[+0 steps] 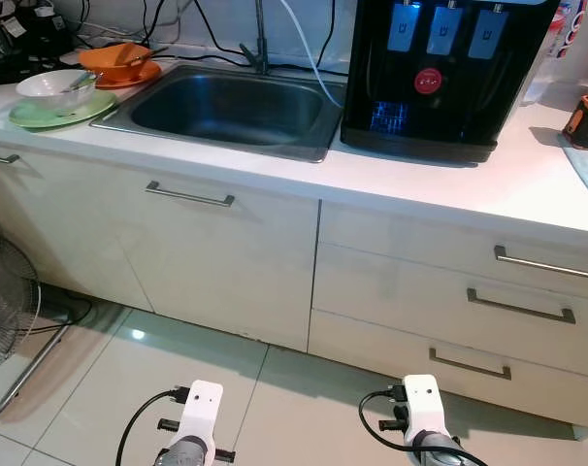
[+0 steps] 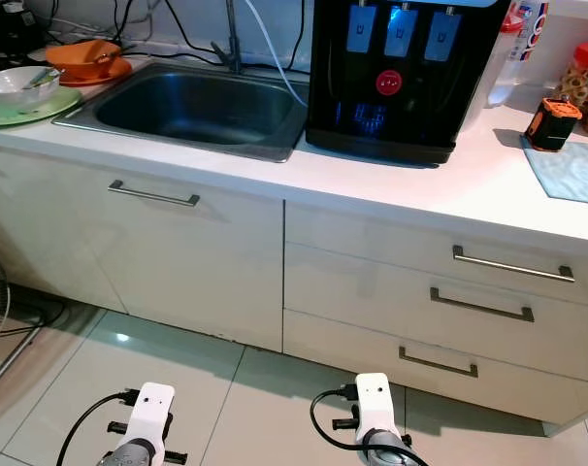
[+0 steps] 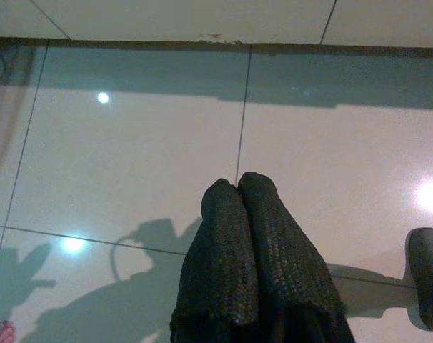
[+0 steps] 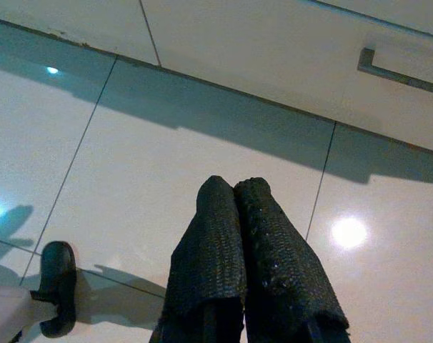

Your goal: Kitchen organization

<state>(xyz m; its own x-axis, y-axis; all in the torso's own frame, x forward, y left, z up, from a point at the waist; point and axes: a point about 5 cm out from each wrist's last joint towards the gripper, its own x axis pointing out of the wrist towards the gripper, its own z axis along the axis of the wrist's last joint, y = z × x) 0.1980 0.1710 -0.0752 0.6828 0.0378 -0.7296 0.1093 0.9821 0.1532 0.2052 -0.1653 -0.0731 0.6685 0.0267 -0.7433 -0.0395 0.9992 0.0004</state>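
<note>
**Operator:** Standing me off from the counter (image 1: 275,180), both arms hang low over the floor tiles (image 3: 131,143); nothing is in hand. From the left: a fan (image 1: 3,301) on the floor, then up top a white bowl (image 1: 54,87) on a green plate (image 1: 42,116), an orange bowl (image 1: 114,58) on its orange plate behind; then the sink (image 1: 226,107), the black water dispenser (image 1: 440,68), and far right a small orange-and-black object (image 2: 551,121) beside a pale blue cloth (image 2: 575,170).

**Spotter:** And the claws?

**Operator:** Left gripper (image 3: 238,187) has its fingers pressed together, empty; right gripper (image 4: 232,184) the same, tips touching, empty.

**Spotter:** What's first, then?

**Operator:** I'd judge the dishes by the sink; I'd step closer and squarely, raise the left arm before opening; that bowl sits loose on its plate with a utensil in it, so lift it level.

**Spotter:** The room?

**Operator:** Glossy tiles, pale cabinets with bar handles (image 1: 189,194); cables trail along the wall behind the sink.
</note>
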